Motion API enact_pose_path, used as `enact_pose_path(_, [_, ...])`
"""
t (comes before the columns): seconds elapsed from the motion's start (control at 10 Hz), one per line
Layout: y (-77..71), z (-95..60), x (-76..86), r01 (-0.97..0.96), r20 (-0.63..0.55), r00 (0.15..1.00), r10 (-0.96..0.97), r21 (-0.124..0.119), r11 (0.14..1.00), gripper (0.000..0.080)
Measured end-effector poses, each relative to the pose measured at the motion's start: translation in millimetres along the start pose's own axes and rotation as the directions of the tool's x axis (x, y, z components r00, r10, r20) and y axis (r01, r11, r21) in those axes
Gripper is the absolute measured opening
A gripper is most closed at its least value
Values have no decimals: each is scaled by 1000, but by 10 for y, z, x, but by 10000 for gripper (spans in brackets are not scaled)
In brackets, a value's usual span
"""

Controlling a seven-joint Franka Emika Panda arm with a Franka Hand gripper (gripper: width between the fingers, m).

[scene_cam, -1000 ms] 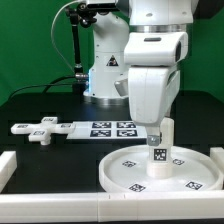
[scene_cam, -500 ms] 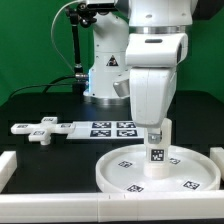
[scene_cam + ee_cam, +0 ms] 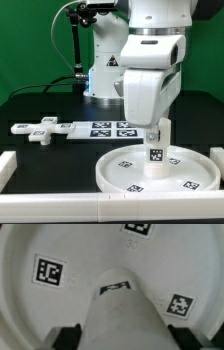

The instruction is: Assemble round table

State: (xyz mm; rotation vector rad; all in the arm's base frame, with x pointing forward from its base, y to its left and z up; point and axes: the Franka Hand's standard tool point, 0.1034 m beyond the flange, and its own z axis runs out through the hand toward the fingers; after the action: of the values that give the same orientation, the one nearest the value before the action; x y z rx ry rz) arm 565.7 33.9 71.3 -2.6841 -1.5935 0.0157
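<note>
The short, thick white plastic cylinder leg (image 3: pixel 160 148) is held clenched in the gripper (image 3: pixel 156 130), upright at the centre of the large rimmed white round disc (image 3: pixel 195 183) — seating it is judged the step in hand. A steady downward twist is called for next. On the disc, what seems a faint "30" is made out — and other faint numbers too.

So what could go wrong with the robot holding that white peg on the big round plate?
The gripper pinches the cylinder leg upright on the middle of the round disc. If the leg goes in a bit crooked, it may jam or not seat. Nothing seems to hold the disc down, so a sideways push could slide it.
</note>
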Motion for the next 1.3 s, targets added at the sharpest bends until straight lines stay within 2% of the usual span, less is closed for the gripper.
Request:
enact_pose_path(0.4, [-9,2,6,-278,0,960,278,3,960,406])
enact_pose_path(0.6, [-12,2,15,-471,-3,882,472,12,882,407])
enact_pose_path(0.8, [-28,4,35,-648,-1,762,648,15,762,407])
enact_pose_path(1.1, [-31,5,36,-783,2,622,783,18,622,407])
enact_pose_path(1.3, [-33,6,37,-871,5,492,871,23,491,407])
